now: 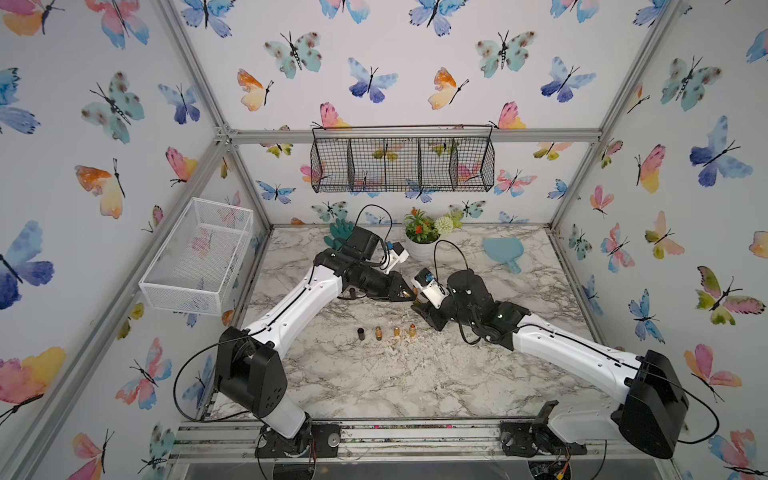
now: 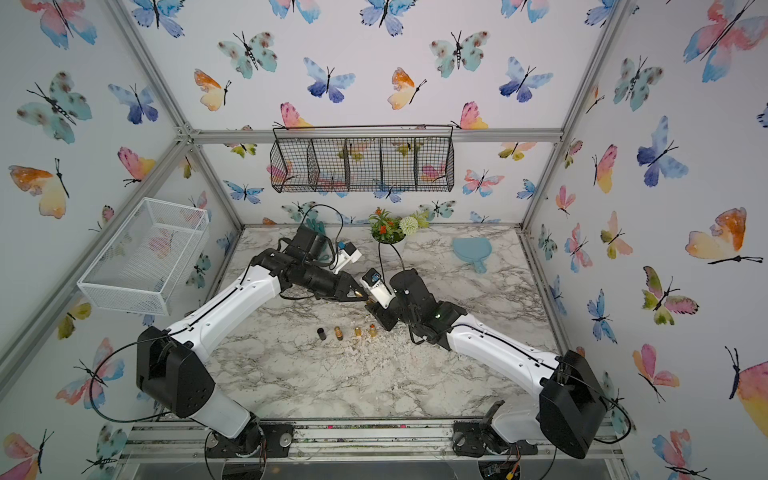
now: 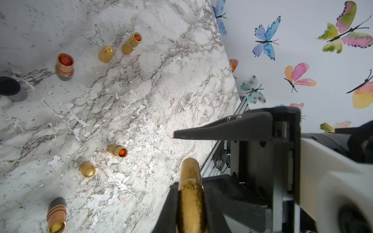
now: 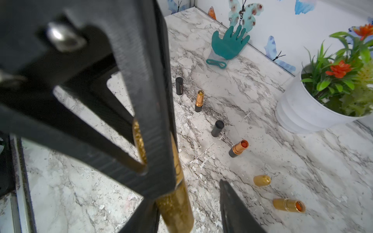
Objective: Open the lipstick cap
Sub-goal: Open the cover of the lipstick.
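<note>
My left tool [image 1: 403,293] is clamped tight on the gold glitter lipstick tube [image 3: 190,193]. It holds the tube roughly level above the white marble tabletop [image 1: 374,374], rounded end pointing toward my right tool [image 1: 417,306]. That tool's jaws stand apart on either side of the free end, with a gap between the tube and one finger [image 4: 232,207]. Nearer the front, a black cylindrical cap [image 1: 360,333] and three small gold lipstick pieces [image 1: 397,331] stand in a row.
</note>
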Robot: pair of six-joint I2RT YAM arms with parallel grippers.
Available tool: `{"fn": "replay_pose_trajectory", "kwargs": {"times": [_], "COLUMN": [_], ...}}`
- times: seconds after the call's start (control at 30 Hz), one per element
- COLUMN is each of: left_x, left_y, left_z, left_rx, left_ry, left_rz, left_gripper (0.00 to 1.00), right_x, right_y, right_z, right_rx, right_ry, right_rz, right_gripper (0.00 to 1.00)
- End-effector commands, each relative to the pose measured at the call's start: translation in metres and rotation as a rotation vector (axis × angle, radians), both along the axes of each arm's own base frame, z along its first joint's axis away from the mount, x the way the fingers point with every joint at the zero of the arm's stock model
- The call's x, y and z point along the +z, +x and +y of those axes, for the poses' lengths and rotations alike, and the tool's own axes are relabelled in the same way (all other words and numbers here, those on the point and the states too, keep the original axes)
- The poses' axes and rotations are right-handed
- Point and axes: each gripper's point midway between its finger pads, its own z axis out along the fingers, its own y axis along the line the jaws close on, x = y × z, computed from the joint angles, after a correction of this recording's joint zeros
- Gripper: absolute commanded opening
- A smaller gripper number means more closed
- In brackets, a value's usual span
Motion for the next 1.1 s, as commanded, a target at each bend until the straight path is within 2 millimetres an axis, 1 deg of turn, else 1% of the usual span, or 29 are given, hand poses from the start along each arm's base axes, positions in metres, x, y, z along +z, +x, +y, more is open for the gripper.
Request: {"fn": "replay_pose_trajectory", "kwargs": {"times": [0.0,0.1,0.2,0.3,0.4,0.5,0.57,0.67,0.8,0.93,1.07], "left_x": [0.008,0.008,0.006,0.007,0.013,0.023,0.028,0.024,0.029,0.037,0.046], "left_y": [-0.008,-0.006,-0.002,0.005,0.017,0.03,0.036,0.046,0.054,0.058,0.062], "left_z": [0.001,0.0,0.001,0.005,0.016,0.03,0.034,0.039,0.04,0.038,0.042], "left_rx": [-0.032,-0.034,-0.024,-0.003,0.038,0.082,0.098,0.12,0.123,0.125,0.142], "left_ry": [-0.026,-0.026,-0.016,-0.016,-0.018,-0.036,-0.038,0.007,-0.024,-0.034,-0.058], "left_rz": [-0.005,-0.005,-0.004,-0.005,-0.024,-0.044,-0.06,-0.085,-0.073,-0.086,-0.086], "left_gripper": [0.0,0.0,0.0,0.0,0.0,0.0,0.0,0.0,0.0,0.0,0.0], "right_x": [0.02,0.02,0.02,0.017,0.01,0.0,-0.006,-0.009,-0.013,-0.023,-0.02], "right_y": [0.007,0.004,0.003,0.003,0.002,-0.001,-0.003,-0.005,-0.007,-0.009,-0.011], "right_z": [0.008,0.009,0.007,0.001,-0.008,-0.021,-0.03,-0.042,-0.051,-0.062,-0.07], "right_rx": [0.015,0.032,0.034,0.02,-0.009,-0.041,-0.062,-0.099,-0.126,-0.161,-0.176], "right_ry": [0.052,0.059,0.048,0.021,-0.016,-0.06,-0.085,-0.134,-0.163,-0.196,-0.201], "right_rz": [-0.049,-0.055,-0.057,-0.056,-0.048,-0.033,-0.025,-0.008,0.014,0.022,0.007], "right_gripper": [0.4,0.24,0.11,0.05,0.03,0.02,0.02,0.02,0.02,0.02,0.02]}}
